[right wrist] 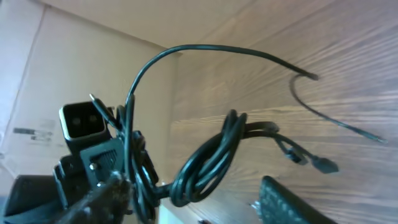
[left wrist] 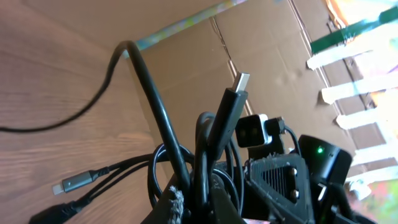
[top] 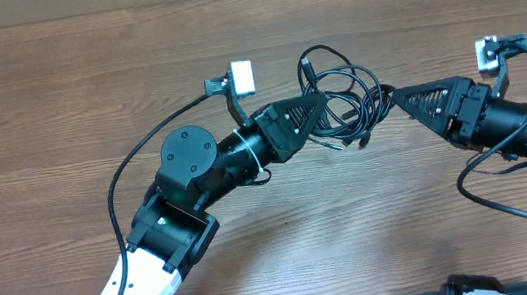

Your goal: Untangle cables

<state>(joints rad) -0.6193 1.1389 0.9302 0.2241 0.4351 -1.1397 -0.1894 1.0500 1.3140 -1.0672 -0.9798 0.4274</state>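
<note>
The cables (top: pixel 354 84) are thin black cords bunched in loose loops above the table's middle, between my two grippers. My left gripper (top: pixel 317 109) is shut on several strands at the bunch's left side. In the left wrist view the cords (left wrist: pixel 163 118) rise from between the fingers (left wrist: pixel 199 194), one black plug with a silver tip (left wrist: pixel 239 84) points up, and a silver-tipped plug (left wrist: pixel 76 182) hangs in the air to the left. My right gripper (top: pixel 400 98) is at the bunch's right edge. In the right wrist view its fingers (right wrist: pixel 194 198) are apart, with a loop of cords (right wrist: pixel 208 158) hanging between them.
The wooden table (top: pixel 57 102) extends all round. A cardboard wall (left wrist: pixel 261 43) stands beyond its far edge. The thick arm wires (top: pixel 129 162) curve beside the left arm and the right arm (top: pixel 481 191). Loose cable ends (right wrist: pixel 317 163) hang above the table.
</note>
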